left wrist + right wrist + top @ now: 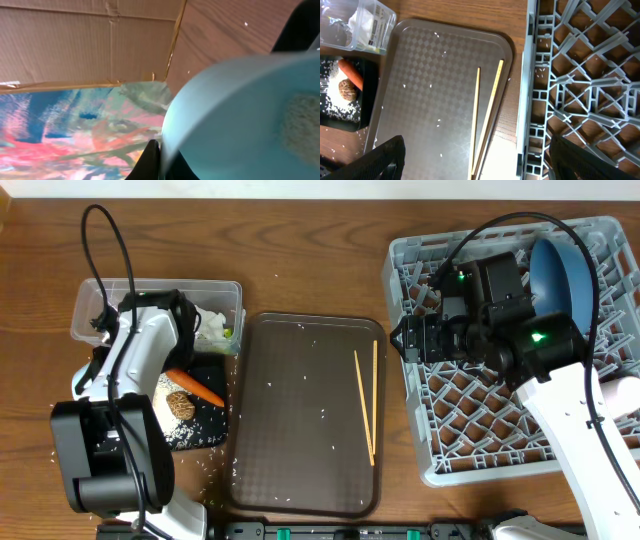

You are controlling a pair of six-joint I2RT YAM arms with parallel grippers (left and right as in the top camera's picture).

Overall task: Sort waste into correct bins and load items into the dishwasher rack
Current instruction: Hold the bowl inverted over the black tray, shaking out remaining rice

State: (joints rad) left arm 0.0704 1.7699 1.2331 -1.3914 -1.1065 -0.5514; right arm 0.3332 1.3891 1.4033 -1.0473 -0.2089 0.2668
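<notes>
Containers, left to right along the counter:
- Clear box (pixel 225 295), far-left part of the counter. It holds crumpled white tissue (pixel 212 325) with a yellow-green wrapper (pixel 228 333) beside it, at the box's right end.
- Black tray (pixel 215 420), just in front of the clear box. It holds an orange carrot (pixel 195 387) lying aslant, a brown lump (pixel 181 404) just beside the carrot, and rice (pixel 180 435) heaped toward the front edge. A few grains lie loose on the counter off its front corner.
- Brown serving tray (pixel 290 430), middle of the counter. Two chopsticks (pixel 366 405) lie near its right edge, almost parallel and meeting at the near end. Stray rice grains dot the rest.
- Dishwasher rack (pixel 480 430), right end of the counter. A large blue bowl (pixel 562 275) stands on edge in its far-right corner.

Claws:
- Right claw (pixel 475 150): spread wide, nothing between the fingers. It hangs over the rack's left side.
- Left claw (pixel 157 165): pressed together on the rim of a light-blue cup (pixel 240 110), which has a pale grainy patch inside.

Hard to make out:
- From above, the left arm covers the left claw, the cup, most of the clear box and the black tray's left half.
- The right arm hides the rack's middle.
- A pale shape (pixel 622 395) at the rack's right edge is cut off by the frame, so I cannot tell what it is.
- The left wrist view is blurred, with two dark fingertips showing.
</notes>
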